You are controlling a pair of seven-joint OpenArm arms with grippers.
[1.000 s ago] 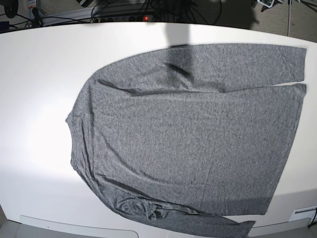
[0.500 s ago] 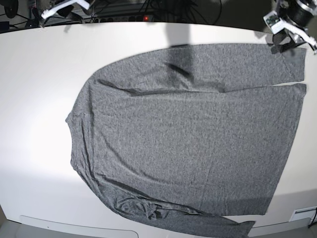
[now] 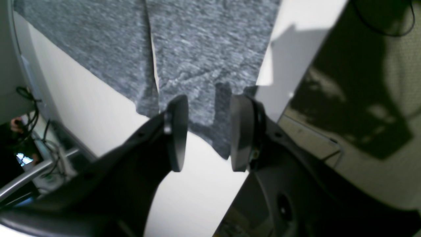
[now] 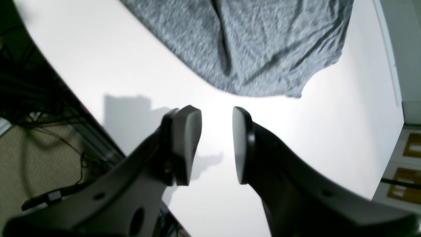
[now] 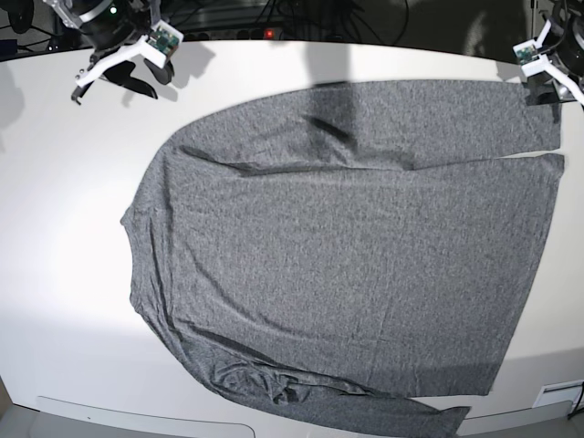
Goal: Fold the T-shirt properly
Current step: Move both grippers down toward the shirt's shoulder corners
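Overhead, T-shirt (image 5: 347,246) flat on white table (image 5: 64,228); left gripper (image 3: 205,133) and right gripper (image 4: 215,144) agape, cables (image 5: 237,14) behind.

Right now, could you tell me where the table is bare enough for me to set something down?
The widest bare stretch of table lies on the base view's left, between the shirt and the edge, below the right gripper. A thinner strip runs along the far edge. The view's right side is crowded: the left gripper hovers over the sleeve end, and cloth reaches the near edge.
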